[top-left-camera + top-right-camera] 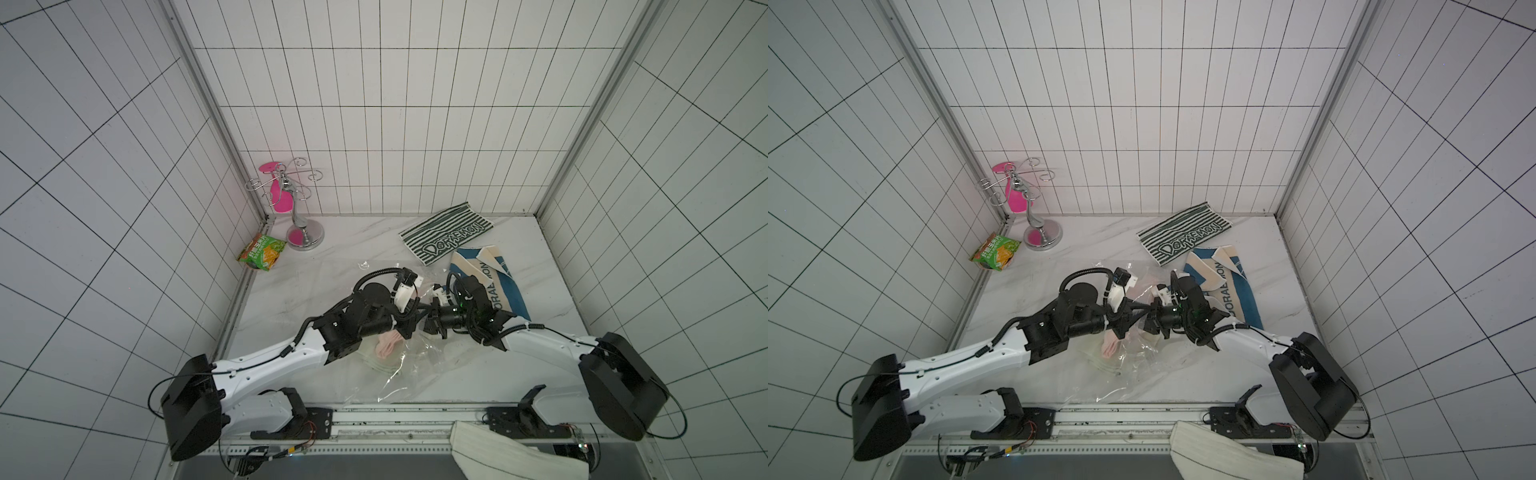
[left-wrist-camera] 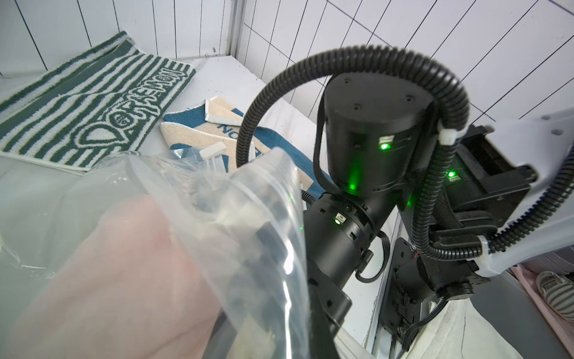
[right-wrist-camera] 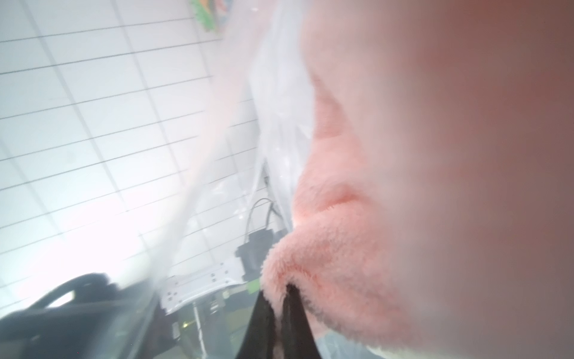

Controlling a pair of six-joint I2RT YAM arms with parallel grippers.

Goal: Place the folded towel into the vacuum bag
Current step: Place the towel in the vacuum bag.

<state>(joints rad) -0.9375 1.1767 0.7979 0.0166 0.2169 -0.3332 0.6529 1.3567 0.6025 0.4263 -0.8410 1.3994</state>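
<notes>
Fluffy pink towel (image 3: 341,264) | right claw (image 3: 279,290) pinching | crinkly clear vacuum bag (image 2: 254,223)

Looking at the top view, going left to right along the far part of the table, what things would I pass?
Green snack packet → chrome hook stand → green striped Doraemon towel → blue and cream towel, which lies a little nearer than the striped one.
</notes>
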